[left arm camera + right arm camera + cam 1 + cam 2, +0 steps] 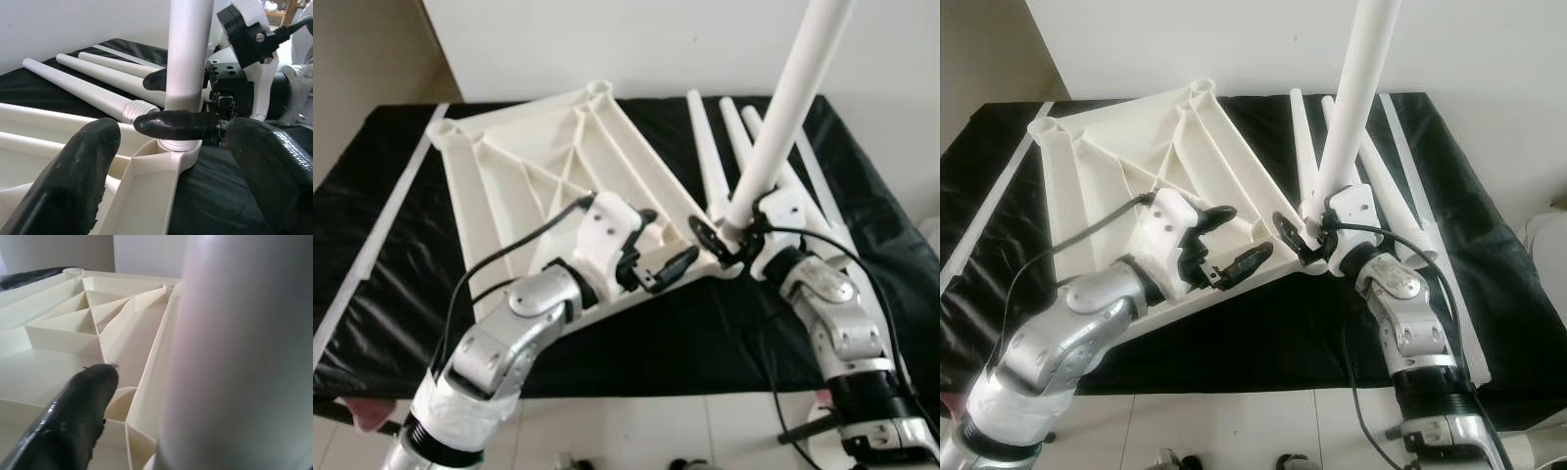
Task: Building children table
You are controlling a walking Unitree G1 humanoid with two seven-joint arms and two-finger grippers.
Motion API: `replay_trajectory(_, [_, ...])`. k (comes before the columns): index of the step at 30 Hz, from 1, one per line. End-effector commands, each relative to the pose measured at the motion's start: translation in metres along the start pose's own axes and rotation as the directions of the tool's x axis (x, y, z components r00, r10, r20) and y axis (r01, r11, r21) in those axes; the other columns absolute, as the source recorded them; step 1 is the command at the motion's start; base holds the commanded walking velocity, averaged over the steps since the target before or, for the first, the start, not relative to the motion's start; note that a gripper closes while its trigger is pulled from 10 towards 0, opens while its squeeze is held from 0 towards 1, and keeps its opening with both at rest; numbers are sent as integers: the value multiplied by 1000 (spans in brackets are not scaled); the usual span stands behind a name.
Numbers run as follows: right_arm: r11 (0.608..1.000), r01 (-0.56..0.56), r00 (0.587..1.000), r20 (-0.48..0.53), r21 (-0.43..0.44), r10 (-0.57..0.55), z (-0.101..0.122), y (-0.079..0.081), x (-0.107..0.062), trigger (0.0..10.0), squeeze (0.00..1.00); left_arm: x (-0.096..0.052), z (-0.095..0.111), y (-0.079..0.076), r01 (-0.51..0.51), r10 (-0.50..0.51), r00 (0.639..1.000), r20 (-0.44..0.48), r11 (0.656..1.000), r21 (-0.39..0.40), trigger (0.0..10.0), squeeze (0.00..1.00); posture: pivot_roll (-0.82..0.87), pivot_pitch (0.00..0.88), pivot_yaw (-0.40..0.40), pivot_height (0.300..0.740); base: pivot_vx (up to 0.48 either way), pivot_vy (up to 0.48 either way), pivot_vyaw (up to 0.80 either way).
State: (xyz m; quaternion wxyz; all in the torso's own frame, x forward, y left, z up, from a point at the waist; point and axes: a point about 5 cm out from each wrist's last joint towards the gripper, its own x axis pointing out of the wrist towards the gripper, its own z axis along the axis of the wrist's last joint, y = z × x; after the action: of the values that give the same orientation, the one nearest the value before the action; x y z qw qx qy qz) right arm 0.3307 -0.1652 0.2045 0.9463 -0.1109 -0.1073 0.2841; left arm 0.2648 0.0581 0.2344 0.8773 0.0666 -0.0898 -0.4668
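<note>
Left gripper (651, 257): silver arm reaching in from the near edge, jaws spread wide and empty, poised over the near rim of the tabletop beside the corner socket; right gripper (722, 235): jaws open around the lower end of the upright leg, just above the socket; tabletop (524, 166): white plastic, lying upside down with ribbed underside showing, on the black-covered bench (372, 225); upright leg (783, 108): white tube, standing tilted in the near right corner socket (180, 146), threaded end seated there; spare legs (710, 157): three white tapered tubes lying side by side on the bench just beyond the socket, threaded ends toward the tabletop.
</note>
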Motion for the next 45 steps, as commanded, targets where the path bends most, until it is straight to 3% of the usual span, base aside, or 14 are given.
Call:
replay_trajectory(1, [1000,-13,1000,0,-7,13,-1,-3,-1,4471,0,0,-5,-4,73,-73,997,-22,997,1,10000,0,-77,153,46,740,0,0,0])
replay_trajectory(5, [1000,-9,1000,-9,-4,9,-2,-6,-2,3608,0,-1,-4,-4,74,-74,997,-20,997,-1,10000,0,-77,151,45,740,0,0,0])
replay_trajectory(6, [1000,-5,1000,-12,-4,5,-3,-8,-3,1255,0,-1,-4,-4,74,-74,997,-20,997,-1,10000,0,-76,151,45,740,0,0,0])
replay_trajectory(7, [1000,6,1000,-19,-5,-6,-4,-11,-4,0,0,-1,-4,-5,75,-75,997,-20,997,-1,10000,0,-76,148,44,740,0,0,0])
replay_trajectory(15, [999,29,999,-34,15,-29,-9,-16,-8,0,0,-1,-4,-5,77,-77,997,-19,997,-2,10000,0,-77,143,40,740,0,0,0])
replay_trajectory(16, [999,46,998,-41,20,-45,-11,-16,-8,8353,0,-1,-4,-6,78,-78,997,-19,997,-1,10000,0,-78,139,39,740,0,0,0])
replay_trajectory(17, [998,58,997,-46,22,-57,-13,-15,-9,8353,0,-1,-4,-6,79,-79,997,-19,997,-1,10000,0,-78,139,39,740,0,0,0])
replay_trajectory(18, [997,69,997,-48,34,-68,-14,-14,-9,10000,0,-1,-4,-6,81,-82,996,-19,997,-2,10000,0,-79,137,37,740,0,0,0])
replay_trajectory(26, [979,188,980,-81,80,-182,-20,-10,-9,10000,0,-1,-5,-9,89,-89,996,-17,996,-6,10000,0,-83,132,31,740,0,0,0])
replay_trajectory(34, [894,439,895,-136,95,-425,-20,-9,-12,10000,0,-1,-6,-7,95,-95,995,-33,995,-6,10000,0,-84,137,29,740,0,0,0])
replay_trajectory(38, [803,590,804,-156,81,-574,-15,9,-16,10000,0,-2,-11,-2,77,-77,996,-55,997,1,10000,0,-88,144,21,740,0,0,0])
replay_trajectory(40, [803,590,804,-156,81,-574,-15,9,-16,10000,0,-2,-11,-2,77,-77,996,-55,997,1,10000,0,-88,144,21,740,0,0,0])
replay_trajectory(42, [725,679,732,-180,115,-657,-15,19,-19,10000,0,-4,-10,1,68,-68,996,-54,998,1,10000,0,-90,148,21,740,0,0,0])
replay_trajectory(45, [673,734,677,-193,92,-711,-14,24,-22,10000,0,-5,-11,3,60,-60,996,-61,998,4,10000,0,-82,147,20,740,0,0,0])
